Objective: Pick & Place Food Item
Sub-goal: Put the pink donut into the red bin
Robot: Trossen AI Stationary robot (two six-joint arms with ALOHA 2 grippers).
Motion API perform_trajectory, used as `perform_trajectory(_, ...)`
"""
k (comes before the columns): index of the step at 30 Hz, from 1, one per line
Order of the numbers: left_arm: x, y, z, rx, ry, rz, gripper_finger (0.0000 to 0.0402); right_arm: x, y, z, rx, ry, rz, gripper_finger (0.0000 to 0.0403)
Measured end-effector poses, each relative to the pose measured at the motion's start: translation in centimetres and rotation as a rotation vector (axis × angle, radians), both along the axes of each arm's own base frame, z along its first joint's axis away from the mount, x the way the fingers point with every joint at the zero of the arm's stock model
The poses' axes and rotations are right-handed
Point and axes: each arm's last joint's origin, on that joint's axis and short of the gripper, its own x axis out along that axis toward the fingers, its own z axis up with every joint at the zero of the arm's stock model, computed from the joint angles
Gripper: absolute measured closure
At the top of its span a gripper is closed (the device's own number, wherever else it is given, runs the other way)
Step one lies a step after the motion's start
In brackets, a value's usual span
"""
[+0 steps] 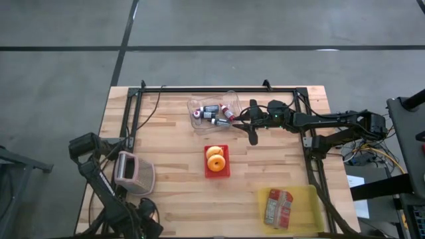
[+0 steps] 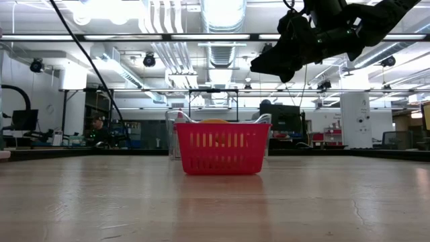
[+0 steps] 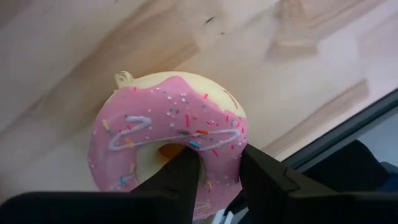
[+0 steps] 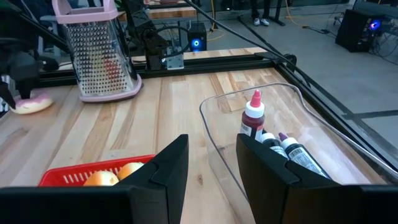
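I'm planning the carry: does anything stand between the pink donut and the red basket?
Possibly. The left gripper holds the pink donut beside the upright grater, which stands close to the straight path to the red basket. Nothing else visible intervenes.

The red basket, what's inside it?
Two orange, ring-shaped food items sit inside the red basket, best seen from above. From table height, the basket's slatted wall hides most of them; only a bit of orange peeks over the rim.

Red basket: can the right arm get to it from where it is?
Probably yes. The right gripper hangs open above the table beside the clear tray, and the red basket sits nearby with bare wood around it and nothing between them.
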Motion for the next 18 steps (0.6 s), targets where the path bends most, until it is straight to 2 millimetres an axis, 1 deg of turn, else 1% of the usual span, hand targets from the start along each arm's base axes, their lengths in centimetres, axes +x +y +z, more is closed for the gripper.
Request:
perform_trajectory(5, 0.5, 0.0, 0.4, 0.009, -0.036, -0.013, 0.029, 0.0, 0.0, 0.0, 0.0, 0.0, 0.0, 0.0273)
perform_trajectory(9, 1.0, 0.0, 1.1, 0.022, -0.095, -0.023, 0.0294, 0.0, 0.0, 0.0, 0.0, 0.0, 0.0, 0.0273)
perform_trajectory(13, 1.5, 0.2, 2.3, 0.062, -0.225, -0.059, 0.0294, 0.0, 0.0, 0.0, 0.0, 0.0, 0.0, 0.0273)
perform_trajectory(18, 2.5, 1.2, 4.1, 0.165, -0.417, -0.097, 0.0295, 0.0, 0.0, 0.0, 0.0, 0.0, 0.0, 0.0273)
